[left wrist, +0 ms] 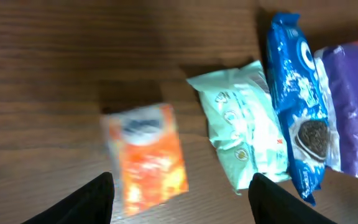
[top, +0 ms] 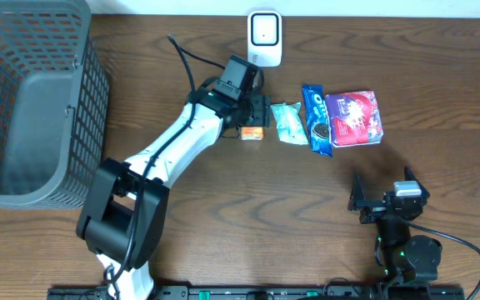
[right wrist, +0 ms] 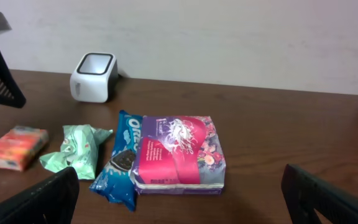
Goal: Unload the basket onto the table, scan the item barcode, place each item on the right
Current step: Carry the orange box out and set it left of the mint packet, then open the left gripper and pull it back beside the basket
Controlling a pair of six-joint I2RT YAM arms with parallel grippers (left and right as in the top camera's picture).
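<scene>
**Over the orange box: left claw spread wide, nothing gripped**

Under both arms it's a dark brown wood-grain table [top: 223, 233], with a plain white wall [right wrist: 229, 37] behind its far edge. That's all the room you get to see.

Left claw [left wrist: 182, 199] first. It hangs above the table with its fingers [left wrist: 98, 199] well apart. The orange box [left wrist: 146, 155] lies flat on the wood in the gap, nearer one finger than the other. As far as I can tell neither finger touches it, though the wrist view is pretty blurry there. So the claw is spread open and carrying nothing. From overhead, the left claw [top: 258, 112] sits just over the box [top: 252, 133].

Just beyond that claw, at the table's far edge, stands the white scanner [top: 265, 37]. Off the claw's side toward the other arm there's a row of snacks. The mint green packet [left wrist: 241, 130] is nearest, just beside the box. Next is the blue Oreo pack [left wrist: 297, 106]. The purple and pink pack [left wrist: 353, 106] is outermost, pressed against the Oreos. On the claw's opposite side, well apart, a grey wire basket [top: 23, 100] fills the table corner.

Right claw [right wrist: 188, 205] is raised at the near edge with its fingers about as wide as they go, and nothing is between them. The purple pack lies straight ahead of it. The orange box [right wrist: 14, 147] is way off to its side, past the green packet.
</scene>
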